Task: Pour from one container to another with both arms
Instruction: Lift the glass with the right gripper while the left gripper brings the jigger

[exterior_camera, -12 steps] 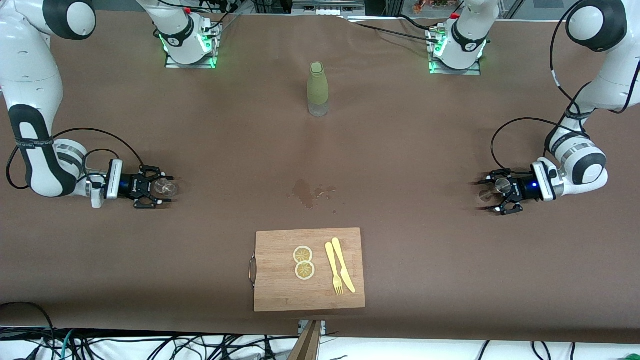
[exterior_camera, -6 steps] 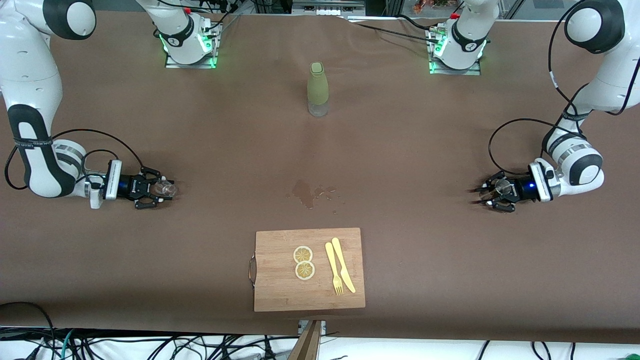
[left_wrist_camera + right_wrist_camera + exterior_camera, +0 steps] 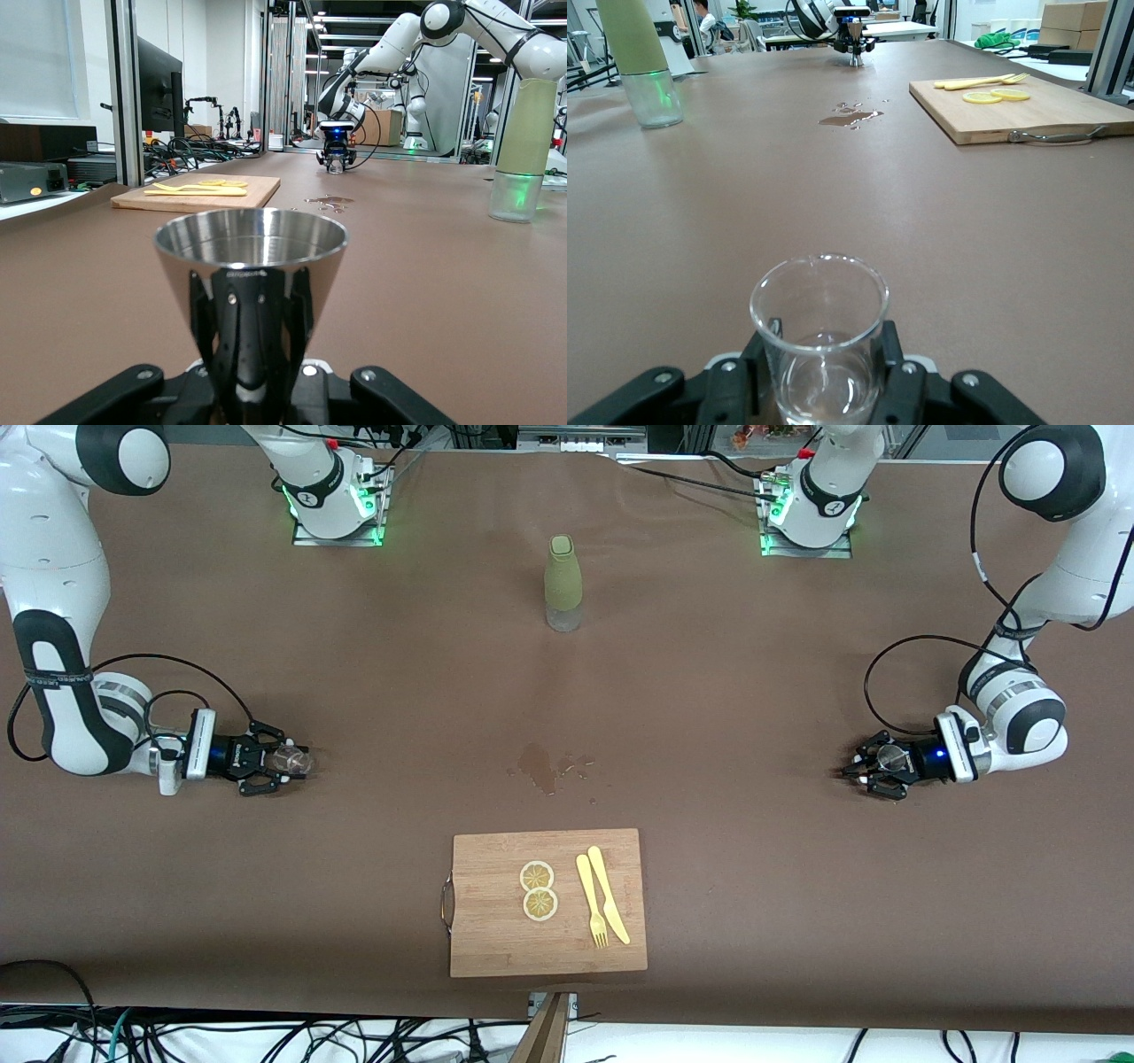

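Observation:
A clear glass beaker (image 3: 293,759) (image 3: 819,332) stands on the brown table toward the right arm's end. My right gripper (image 3: 285,760) (image 3: 830,367) is shut on it, one black finger on each side of its lower wall. Toward the left arm's end stands a shiny conical metal cup (image 3: 889,757) (image 3: 251,252). My left gripper (image 3: 873,767) (image 3: 251,323) is shut on its narrow lower part. Each wrist view also shows the other arm's gripper small, at the other end of the table.
A green-sleeved bottle (image 3: 563,584) with a clear base stands mid-table near the arm bases. A wet spill (image 3: 549,764) darkens the table centre. Nearer the camera lies a wooden cutting board (image 3: 500,943) with two lemon slices (image 3: 538,890), a yellow fork and a knife (image 3: 609,903).
Both grippers have closed from wide open onto their vessels. The left gripper has also shifted slightly toward the table's middle and steadied.

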Robot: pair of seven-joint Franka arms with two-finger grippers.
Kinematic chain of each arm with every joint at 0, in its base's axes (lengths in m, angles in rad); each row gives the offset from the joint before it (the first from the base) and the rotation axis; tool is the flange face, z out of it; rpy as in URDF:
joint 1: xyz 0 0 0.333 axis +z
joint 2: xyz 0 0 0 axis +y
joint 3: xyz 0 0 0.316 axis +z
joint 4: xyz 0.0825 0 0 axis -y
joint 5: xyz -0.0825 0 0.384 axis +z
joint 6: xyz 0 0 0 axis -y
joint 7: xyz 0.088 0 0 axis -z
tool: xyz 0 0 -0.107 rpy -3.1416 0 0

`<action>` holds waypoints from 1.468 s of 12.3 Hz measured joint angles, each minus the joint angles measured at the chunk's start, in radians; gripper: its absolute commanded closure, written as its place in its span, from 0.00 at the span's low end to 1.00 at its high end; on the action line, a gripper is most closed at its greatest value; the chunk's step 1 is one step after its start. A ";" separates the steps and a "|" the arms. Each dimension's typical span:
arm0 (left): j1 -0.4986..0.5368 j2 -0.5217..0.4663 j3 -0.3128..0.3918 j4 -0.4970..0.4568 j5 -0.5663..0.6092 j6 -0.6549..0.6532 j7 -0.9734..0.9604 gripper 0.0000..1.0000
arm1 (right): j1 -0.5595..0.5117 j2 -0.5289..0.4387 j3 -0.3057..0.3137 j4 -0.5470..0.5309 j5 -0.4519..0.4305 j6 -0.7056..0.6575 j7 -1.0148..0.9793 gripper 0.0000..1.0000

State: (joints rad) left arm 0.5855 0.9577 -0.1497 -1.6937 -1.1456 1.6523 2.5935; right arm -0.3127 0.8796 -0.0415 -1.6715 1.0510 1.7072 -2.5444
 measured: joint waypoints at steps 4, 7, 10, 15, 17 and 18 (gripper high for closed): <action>0.000 0.000 0.000 0.000 0.000 -0.001 0.001 1.00 | 0.001 0.000 0.000 0.005 0.000 0.001 0.000 0.85; 0.000 0.000 0.000 0.002 0.000 -0.017 -0.003 1.00 | 0.009 0.000 0.002 0.012 -0.002 0.001 0.001 0.92; 0.000 -0.005 0.000 0.006 0.000 -0.027 -0.015 1.00 | 0.041 0.000 0.004 0.043 -0.022 0.001 0.056 0.92; -0.003 -0.032 -0.005 0.011 0.000 -0.030 -0.094 1.00 | 0.158 -0.036 0.014 0.094 -0.038 0.028 0.202 0.90; -0.013 -0.043 -0.007 0.011 0.000 -0.032 -0.121 1.00 | 0.201 -0.059 0.014 0.096 -0.041 0.058 0.243 0.90; -0.017 -0.047 -0.008 0.011 0.000 -0.035 -0.135 1.00 | 0.214 -0.064 0.014 0.097 -0.042 0.069 0.255 0.90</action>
State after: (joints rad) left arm 0.5681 0.9105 -0.1576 -1.6827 -1.1456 1.6171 2.4587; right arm -0.0987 0.8157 -0.0273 -1.5745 1.0087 1.7763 -2.2890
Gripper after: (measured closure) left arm 0.912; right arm 0.507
